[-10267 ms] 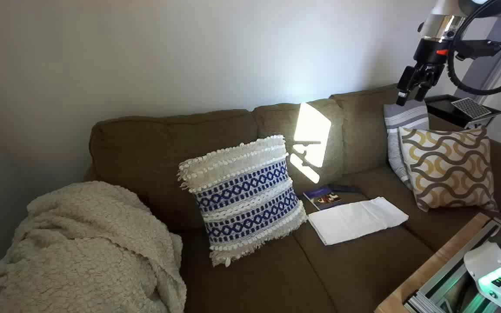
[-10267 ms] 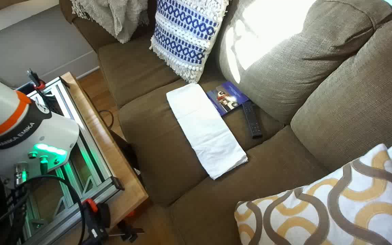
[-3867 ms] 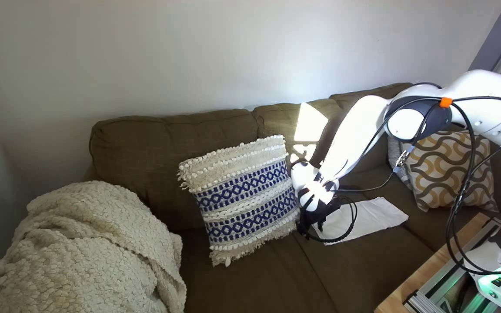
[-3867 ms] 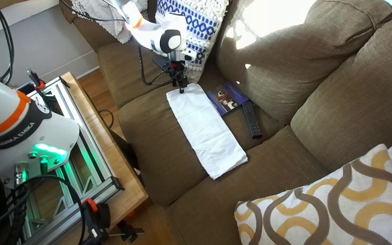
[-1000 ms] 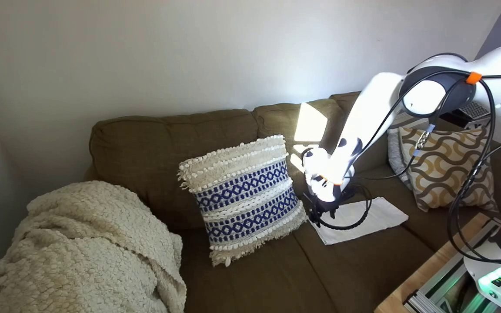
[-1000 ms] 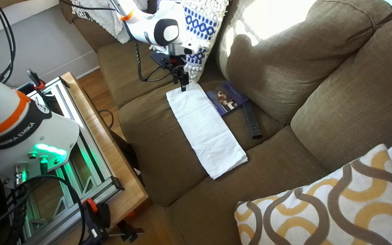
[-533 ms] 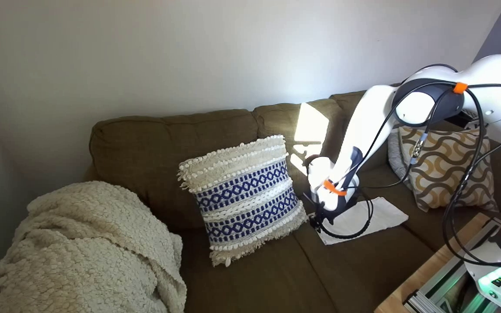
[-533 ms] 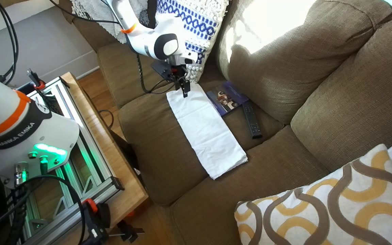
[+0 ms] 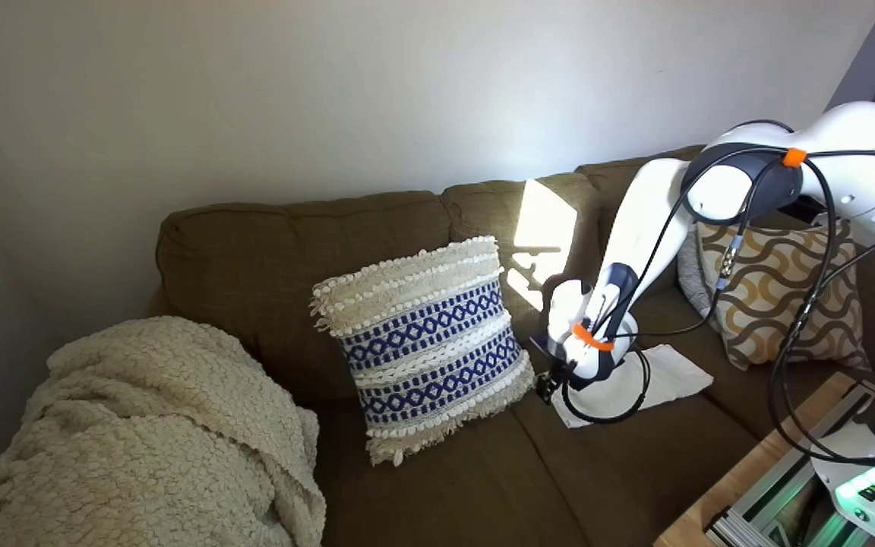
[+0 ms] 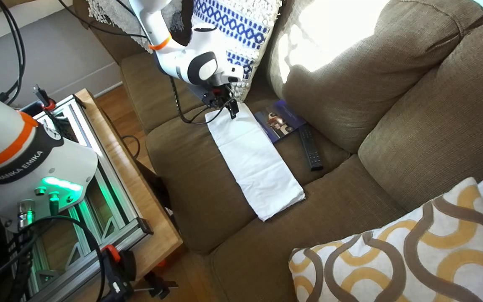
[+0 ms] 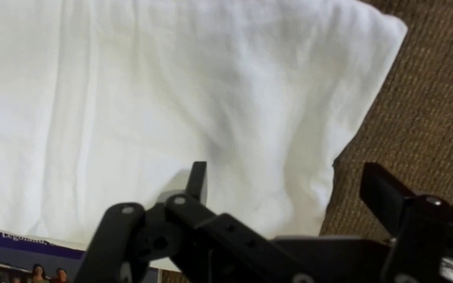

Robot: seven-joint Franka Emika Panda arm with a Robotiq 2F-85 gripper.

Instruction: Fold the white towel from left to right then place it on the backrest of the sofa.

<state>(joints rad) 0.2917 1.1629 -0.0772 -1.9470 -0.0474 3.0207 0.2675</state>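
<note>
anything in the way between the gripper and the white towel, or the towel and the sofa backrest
Nothing visible blocks the gripper from the white towel. Between towel and backrest, a purple leaflet and remote control lie on the sofa, probably low enough to lift over.

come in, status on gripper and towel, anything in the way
Gripper open, nothing gripped. White towel beneath it, lying on sofa seat, not yet on backrest. Blue-and-white fringed pillow close beside gripper, may crowd it.
</note>
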